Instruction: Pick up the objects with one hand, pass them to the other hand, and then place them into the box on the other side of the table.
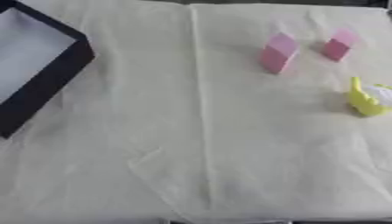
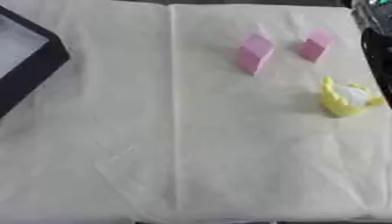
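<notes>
Two pink blocks stand on the cream cloth at the back right: a larger one (image 1: 277, 52) and a smaller one (image 1: 338, 43) to its right. Nearer the right edge lies a yellow and white object (image 2: 343, 101). The black box (image 1: 47, 70) with a pale inside sits at the back left, partly cut off by the view's edge. My right hand shows partly at the right edge of the right eye view.
The cream cloth (image 1: 191, 144) covers the whole table, with a long fold running front to back left of centre. My right hand (image 2: 376, 57) shows at the cloth's right edge in the right eye view.
</notes>
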You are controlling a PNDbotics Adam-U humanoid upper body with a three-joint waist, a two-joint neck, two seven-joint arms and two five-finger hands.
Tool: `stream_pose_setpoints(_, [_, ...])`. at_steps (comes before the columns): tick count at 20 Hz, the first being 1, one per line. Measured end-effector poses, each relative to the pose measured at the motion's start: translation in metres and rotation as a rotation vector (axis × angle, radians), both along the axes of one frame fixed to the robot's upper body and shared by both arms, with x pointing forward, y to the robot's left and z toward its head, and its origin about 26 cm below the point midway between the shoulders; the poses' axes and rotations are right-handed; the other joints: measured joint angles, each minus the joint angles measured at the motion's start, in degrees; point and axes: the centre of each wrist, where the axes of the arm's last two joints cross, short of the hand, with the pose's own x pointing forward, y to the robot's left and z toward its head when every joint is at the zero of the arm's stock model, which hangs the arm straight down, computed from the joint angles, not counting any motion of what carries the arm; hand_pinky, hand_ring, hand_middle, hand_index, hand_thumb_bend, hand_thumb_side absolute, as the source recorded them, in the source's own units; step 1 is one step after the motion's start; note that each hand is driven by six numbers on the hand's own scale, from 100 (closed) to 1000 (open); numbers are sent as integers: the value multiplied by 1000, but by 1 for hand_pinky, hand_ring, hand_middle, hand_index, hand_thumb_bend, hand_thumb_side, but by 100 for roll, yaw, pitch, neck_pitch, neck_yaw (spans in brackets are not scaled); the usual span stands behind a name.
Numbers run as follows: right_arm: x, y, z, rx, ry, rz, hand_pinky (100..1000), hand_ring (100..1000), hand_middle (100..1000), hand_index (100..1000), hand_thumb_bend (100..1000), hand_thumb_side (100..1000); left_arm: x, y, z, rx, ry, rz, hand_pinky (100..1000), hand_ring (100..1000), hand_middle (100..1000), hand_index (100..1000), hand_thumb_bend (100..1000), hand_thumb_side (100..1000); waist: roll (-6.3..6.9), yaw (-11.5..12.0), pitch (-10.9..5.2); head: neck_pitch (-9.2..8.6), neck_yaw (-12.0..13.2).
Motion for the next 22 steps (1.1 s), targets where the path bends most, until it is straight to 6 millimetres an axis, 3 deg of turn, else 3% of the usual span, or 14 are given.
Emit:
stream_pose_setpoints(4, [-4,4,7,-120,14,-14,914,866,897,904,566,408,-6,-5,5,21,3,1,723,788,807,916,429,784,-7,-1,0,0,-37])
stream_pose_setpoints(11, [-19,18,31,-487,84,56,909,889,894,909,648,416,-10,-7,11,36,6,4,723,789,806,917,431,778,-72,-10,-3,1,-57])
stream_pose_setpoints(13, [-22,23,35,-569,114,83,907,893,880,870,670,409,-10,-7,10,37,9,4,723,789,806,913,431,776,-80,-16,-12,1,-72])
stream_pose_setpoints(22, [-21,38,39,-747,204,170,907,905,889,899,712,366,-10,-8,9,41,19,5,725,791,805,913,427,777,-101,-17,-36,55,-87])
